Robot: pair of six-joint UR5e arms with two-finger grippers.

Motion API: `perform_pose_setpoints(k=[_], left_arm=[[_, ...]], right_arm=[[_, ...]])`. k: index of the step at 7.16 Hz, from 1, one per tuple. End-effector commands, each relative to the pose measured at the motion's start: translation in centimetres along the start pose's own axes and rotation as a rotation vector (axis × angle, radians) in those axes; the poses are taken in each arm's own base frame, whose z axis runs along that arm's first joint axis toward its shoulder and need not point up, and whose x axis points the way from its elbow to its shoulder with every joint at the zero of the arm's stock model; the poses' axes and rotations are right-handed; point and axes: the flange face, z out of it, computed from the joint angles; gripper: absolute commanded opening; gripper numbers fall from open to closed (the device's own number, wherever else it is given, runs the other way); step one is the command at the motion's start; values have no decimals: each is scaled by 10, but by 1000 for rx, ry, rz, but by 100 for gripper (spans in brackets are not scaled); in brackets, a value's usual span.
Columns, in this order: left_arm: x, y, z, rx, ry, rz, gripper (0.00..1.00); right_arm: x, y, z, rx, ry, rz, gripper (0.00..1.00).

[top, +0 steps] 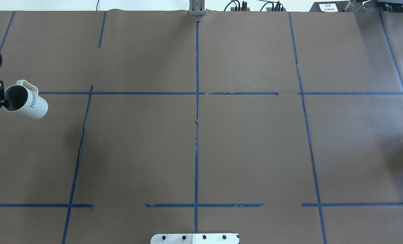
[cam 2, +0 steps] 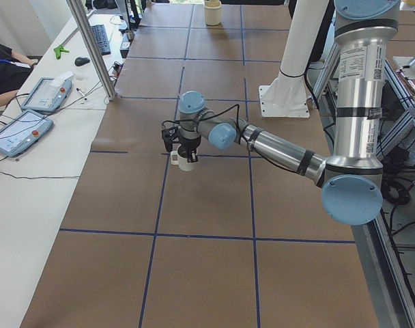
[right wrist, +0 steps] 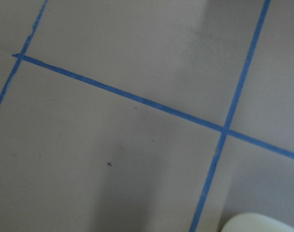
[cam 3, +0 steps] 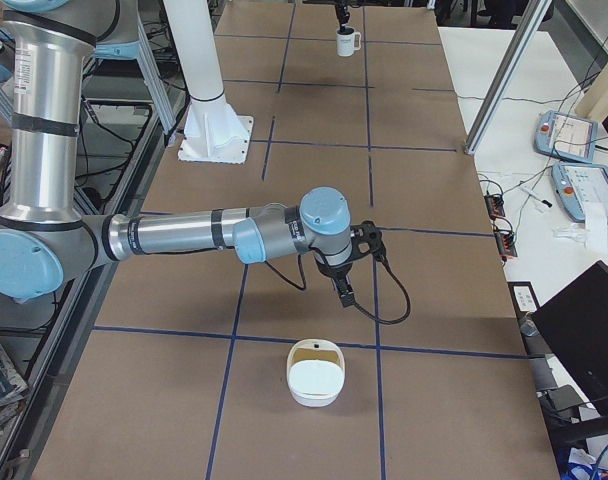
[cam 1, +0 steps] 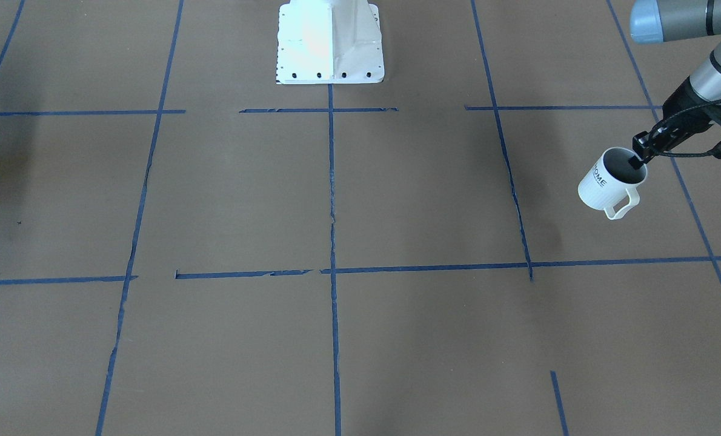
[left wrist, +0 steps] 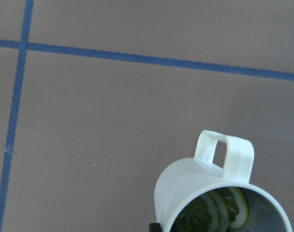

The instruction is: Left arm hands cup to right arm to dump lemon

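The left end effector (cam 1: pixel 639 158) is pinched on the rim of the cup (cam 1: pixel 606 184), which is held upright over the far left of the tabletop (cam 1: pixel 397 200) with the lemon (left wrist: pixel 219 211) inside. The right end effector (cam 3: pixel 342 290) is parked well apart on the opposite side, and whether it's spread can't really be told.

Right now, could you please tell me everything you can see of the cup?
The cup is a small white smooth mug with a loop handle and dark HOME lettering, grey inside, holding lemon slices. It hangs upright above the brown table, the left pincer clamped on its rim, handle turned away from the robot.
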Motion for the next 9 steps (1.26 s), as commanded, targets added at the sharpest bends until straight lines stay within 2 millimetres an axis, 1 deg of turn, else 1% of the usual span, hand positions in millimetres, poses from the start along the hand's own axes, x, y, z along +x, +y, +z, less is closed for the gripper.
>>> perform_pose_setpoints(k=[1,2,3,4,5,6,7,8,9], left_arm=[[71,0,-26,1,33,-143,0],[95,9,-30,-14,29,-142,0],[122,14,-38,-30,14,-201,0],[154,24,-42,-49,6,-250,0],[194,46,-33,-84,-8,-297,0],[222,64,-30,-107,0,-351,0],[252,74,-27,-125,8,-408,0],[272,74,-20,-135,-1,-452,0],[289,74,-14,-144,-8,-479,0]], right_arm=[[-44,-45,14,78,-41,-199,100],[-70,-70,24,87,-65,-273,100],[-94,-89,37,80,-94,-327,100],[-133,-109,56,88,-136,-421,100],[-163,-143,65,123,-167,-457,99],[-197,-163,74,149,-206,-485,99],[-228,-193,88,199,-225,-564,99],[-252,-200,102,256,-240,-610,98],[-294,-207,110,356,-223,-606,98]])
